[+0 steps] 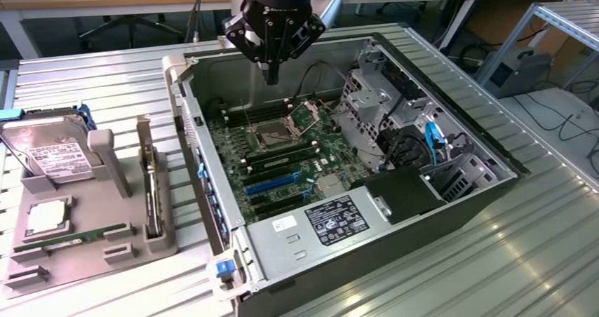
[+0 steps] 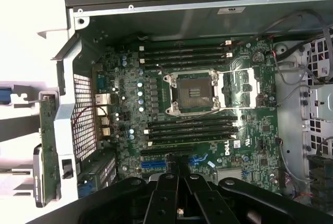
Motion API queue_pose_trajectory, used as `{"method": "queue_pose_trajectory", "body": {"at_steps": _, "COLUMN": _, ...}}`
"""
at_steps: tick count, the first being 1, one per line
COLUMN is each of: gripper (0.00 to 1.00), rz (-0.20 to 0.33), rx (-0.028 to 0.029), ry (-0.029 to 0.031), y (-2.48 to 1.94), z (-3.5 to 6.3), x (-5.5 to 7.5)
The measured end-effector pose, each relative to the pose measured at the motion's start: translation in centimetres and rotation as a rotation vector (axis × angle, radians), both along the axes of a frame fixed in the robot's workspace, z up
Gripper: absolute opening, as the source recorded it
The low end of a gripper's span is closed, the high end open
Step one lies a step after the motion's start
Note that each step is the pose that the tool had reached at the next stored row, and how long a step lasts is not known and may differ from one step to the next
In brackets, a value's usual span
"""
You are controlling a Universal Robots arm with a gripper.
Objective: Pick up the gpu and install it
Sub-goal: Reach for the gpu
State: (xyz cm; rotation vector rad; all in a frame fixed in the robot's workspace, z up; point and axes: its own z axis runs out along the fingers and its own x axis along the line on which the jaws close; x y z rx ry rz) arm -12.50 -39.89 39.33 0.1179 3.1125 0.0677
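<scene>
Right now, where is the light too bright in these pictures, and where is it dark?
Exterior view: light glares off the ribbed metal table at that view's lower right, while the inside of the computer case sits in shade. Wrist view: the table outside the case is washed out white, and the gripper is a dark shape.

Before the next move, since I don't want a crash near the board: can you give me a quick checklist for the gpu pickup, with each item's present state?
1. Gripper free of load: ok, shut, holding nothing, above the open case.
2. Jaws open for a grasp: not ok, closed.
3. gpu seated in the grey holder: ok, standing on edge, untouched.
4. Blue slots on the motherboard free: ok, no card in them.
5. Cables clear of those slots: cannot tell.
</scene>
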Motion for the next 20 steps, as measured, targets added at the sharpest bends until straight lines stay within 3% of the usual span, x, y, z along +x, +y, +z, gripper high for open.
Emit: {"method": "queue_pose_trajectory", "body": {"at_steps": 20, "gripper": 0.11, "rz": 0.000, "rx": 0.0000, "ry": 0.0000, "y": 0.00, "z": 0.00, "x": -1.3}}
